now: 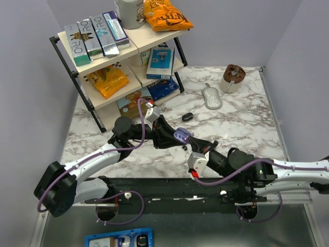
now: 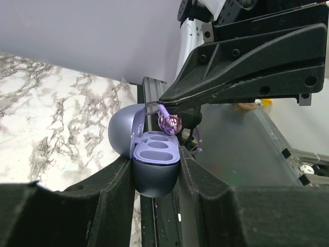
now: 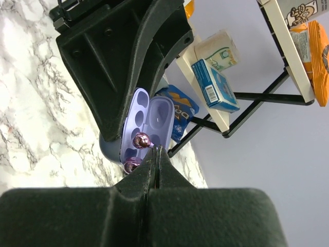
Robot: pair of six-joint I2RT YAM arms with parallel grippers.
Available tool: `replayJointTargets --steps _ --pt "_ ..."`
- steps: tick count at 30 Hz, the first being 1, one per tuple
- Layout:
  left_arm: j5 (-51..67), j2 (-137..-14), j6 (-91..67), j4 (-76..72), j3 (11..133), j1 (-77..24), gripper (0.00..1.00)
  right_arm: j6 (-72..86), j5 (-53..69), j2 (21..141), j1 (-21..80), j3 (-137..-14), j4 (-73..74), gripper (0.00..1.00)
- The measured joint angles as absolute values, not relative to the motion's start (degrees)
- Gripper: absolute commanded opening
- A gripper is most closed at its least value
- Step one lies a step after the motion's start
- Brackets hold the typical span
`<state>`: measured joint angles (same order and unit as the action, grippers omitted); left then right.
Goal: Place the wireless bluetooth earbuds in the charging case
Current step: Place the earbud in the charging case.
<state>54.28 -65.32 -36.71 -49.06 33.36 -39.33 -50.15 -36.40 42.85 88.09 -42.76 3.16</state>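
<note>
Top view, step: by my reckoning, the first earbud is being seated. In mid-frame the left gripper point(image 1: 177, 136) clamps the open lavender clamshell charging case point(image 1: 181, 136). The right gripper point(image 1: 194, 143) meets it from the lower right, over the marble-patterned table point(image 1: 241, 123).
Top view, counts: one case and two grippers. One small dark oval object point(image 1: 187, 117) lies on the marble just above them, too small to tell whether it is the second earbud.
Left wrist view, grip: bottom centre, the left gripper's fingers are closed on the case body, with the lid swung back to the left.
Left wrist view, earbud: one glossy purple earbud point(image 2: 169, 122) is pinched in the right gripper's shut tips. It sits just over the case's rear rim and is not yet in.
Left wrist view, counts: at least three moulded hollows point(image 2: 157, 153), and all look empty.
Right wrist view, counts: there are two shiny purple knobs at centre frame beside the closed tips. I cannot tell whether they are lobes of one earbud or two earbuds.
Next move: I'd say line the earbud up over a socket, lower it squarely, then let go. The left grip must hold the case steady meanwhile.
</note>
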Motion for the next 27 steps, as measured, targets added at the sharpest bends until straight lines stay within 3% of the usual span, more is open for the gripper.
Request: replayJointTargets --steps 27 --pt "54.3 -65.28 -38.22 -49.71 33.36 -39.33 0.0 -53.04 -37.01 43.62 88.14 -40.86 -1.3 0.01"
